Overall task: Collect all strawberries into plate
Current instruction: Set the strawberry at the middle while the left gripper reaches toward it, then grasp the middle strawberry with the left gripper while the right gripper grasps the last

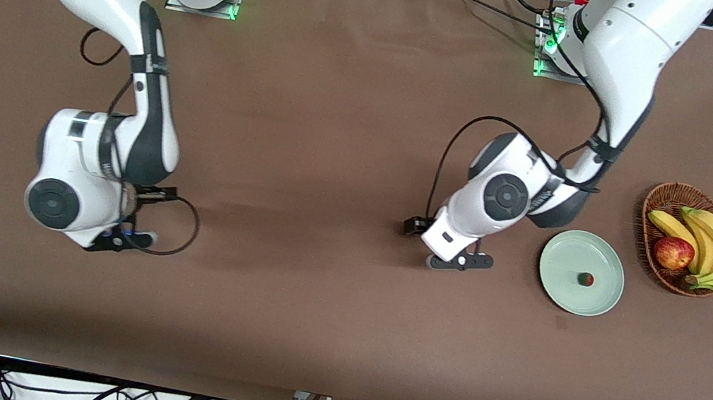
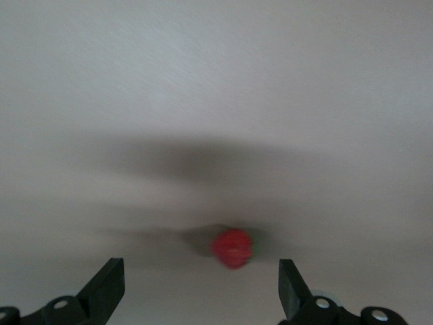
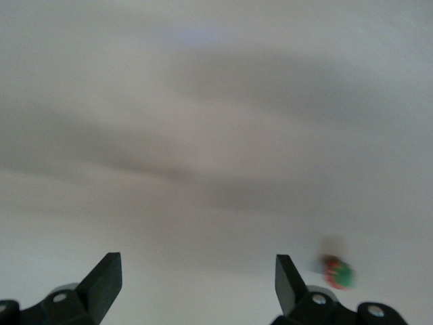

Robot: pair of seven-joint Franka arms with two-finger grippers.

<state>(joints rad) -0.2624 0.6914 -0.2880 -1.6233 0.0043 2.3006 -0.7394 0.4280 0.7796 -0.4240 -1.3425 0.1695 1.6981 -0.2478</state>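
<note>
A strawberry lies on the table between the open left jaws.

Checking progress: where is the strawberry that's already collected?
In the front view, one strawberry lies on the plate, beside the basket toward the left arm's end.
</note>
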